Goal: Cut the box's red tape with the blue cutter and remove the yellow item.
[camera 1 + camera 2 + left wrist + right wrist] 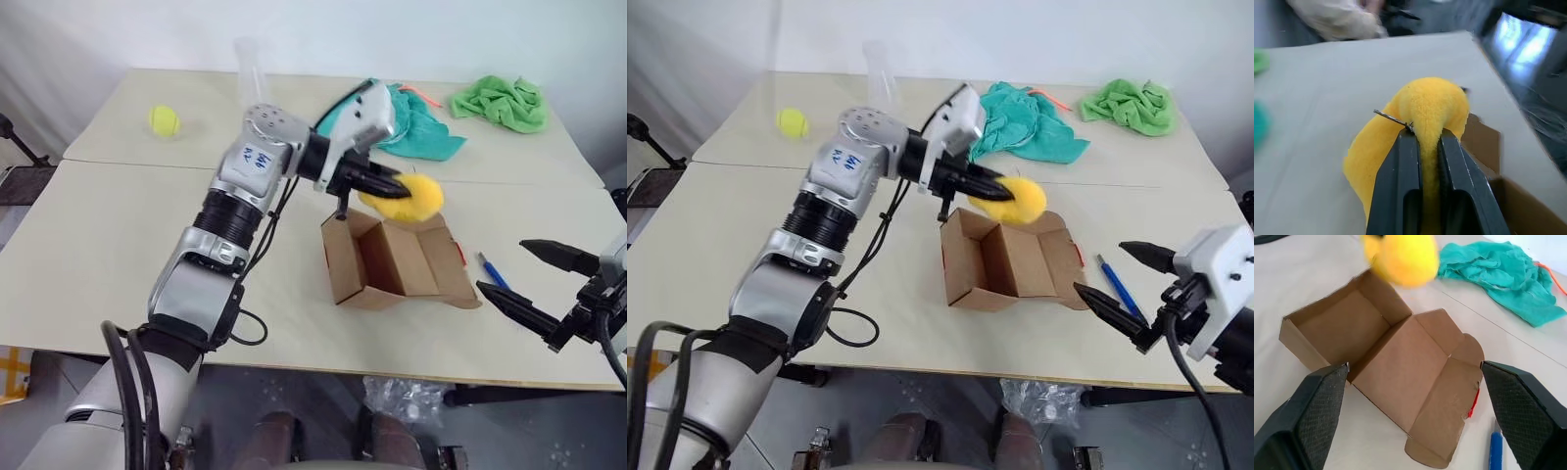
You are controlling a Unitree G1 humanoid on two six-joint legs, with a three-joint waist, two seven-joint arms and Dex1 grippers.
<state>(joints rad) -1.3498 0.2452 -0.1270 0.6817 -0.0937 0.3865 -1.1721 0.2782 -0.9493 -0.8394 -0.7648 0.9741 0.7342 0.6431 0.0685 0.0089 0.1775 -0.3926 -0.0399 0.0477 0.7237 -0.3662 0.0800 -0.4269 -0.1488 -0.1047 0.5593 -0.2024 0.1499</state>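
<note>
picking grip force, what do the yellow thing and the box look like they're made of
Yellow item: looks like soft plush or foam with a fuzzy matte surface; it bulges and creases where the left gripper's jaws pinch it.
Box: plain brown cardboard, matte, thin walls with folded flaps and raw cut edges, so probably easy to crush.

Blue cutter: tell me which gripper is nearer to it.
Right. The right gripper, fingers open, hovers beside the blue cutter; the left gripper holds the yellow item beyond the box.
</note>
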